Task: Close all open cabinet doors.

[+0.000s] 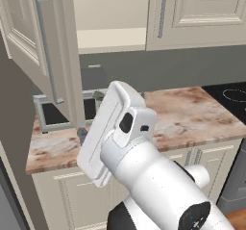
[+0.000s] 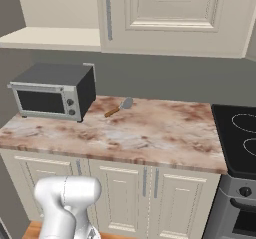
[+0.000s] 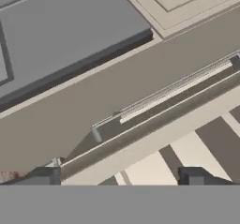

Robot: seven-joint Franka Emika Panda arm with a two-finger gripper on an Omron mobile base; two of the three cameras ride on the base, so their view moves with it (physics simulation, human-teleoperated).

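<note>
One tall cream cabinet door (image 1: pixel 33 36) hangs open at the upper left, swung out toward me, its long grey bar handle (image 1: pixel 45 46) facing left. Beside it the cabinet's bare shelf (image 1: pixel 110 39) shows. The neighbouring cabinet door (image 1: pixel 197 12) is shut, also seen as the door (image 2: pixel 175 13) with its handle (image 2: pixel 107 10). My arm (image 1: pixel 120 128) reaches up just below the open door's lower corner. In the hand view my gripper (image 3: pixel 119 178) is open with nothing between the tips, and a grey bar handle (image 3: pixel 168 94) runs diagonally close ahead, not touched.
A grey toaster oven (image 2: pixel 52 95) stands at the left of the marble counter (image 2: pixel 150 133), partly behind the open door in the left base view. A spatula (image 2: pixel 120 106) lies near the wall. The black stove (image 2: pixel 240 133) is at the right.
</note>
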